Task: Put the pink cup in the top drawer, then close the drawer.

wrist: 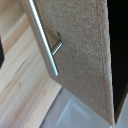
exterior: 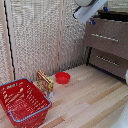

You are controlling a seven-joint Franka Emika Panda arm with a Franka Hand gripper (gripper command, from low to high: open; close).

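I read no labels. I count one dresser (exterior: 107, 45), one red bowl (exterior: 62, 77), one red basket (exterior: 22, 102); gripper (exterior: 93, 21) state indeterminate.

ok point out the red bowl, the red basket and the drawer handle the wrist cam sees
red bowl (exterior: 62, 77), exterior view, inner floor
red basket (exterior: 31, 92), exterior view, far rim
drawer handle (wrist: 42, 40), wrist view, middle of the silver bar
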